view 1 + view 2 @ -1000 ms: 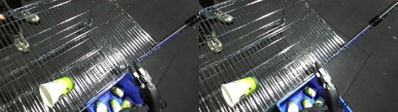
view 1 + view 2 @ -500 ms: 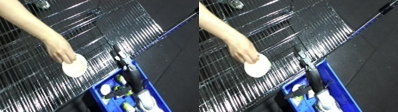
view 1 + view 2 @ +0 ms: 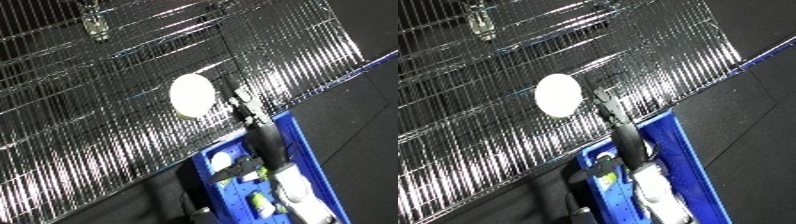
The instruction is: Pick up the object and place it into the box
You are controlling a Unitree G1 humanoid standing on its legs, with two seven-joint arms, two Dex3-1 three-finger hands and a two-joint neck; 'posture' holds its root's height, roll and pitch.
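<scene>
Dark floor (image 3: 355,120) runs along the right side; a shiny wire rack shelf (image 3: 107,125) fills most of both views, tilted w/ the camera. A white paper cup (image 3: 193,95) stands on the wire shelf, its round white face turned toward the camera, a hint of yellow-green at its lower edge. It sits near the shelf's front edge, just up-left of the blue bin (image 3: 682,165), not inside it. Bin is below the shelf edge, lower right of view, w/ several white and yellow-green items (image 3: 293,187) in it; can't tell exactly what they are. A dark, thin arm-like piece (image 3: 624,135) stretches from close to the cup down over the bin's rim; it looks black w/ a lighter tip near the cup, and it's a robot hand. A person's shoe shows at top left through the rack. One robot hand is clearly identifiable in both eye views, and it's empty.
</scene>
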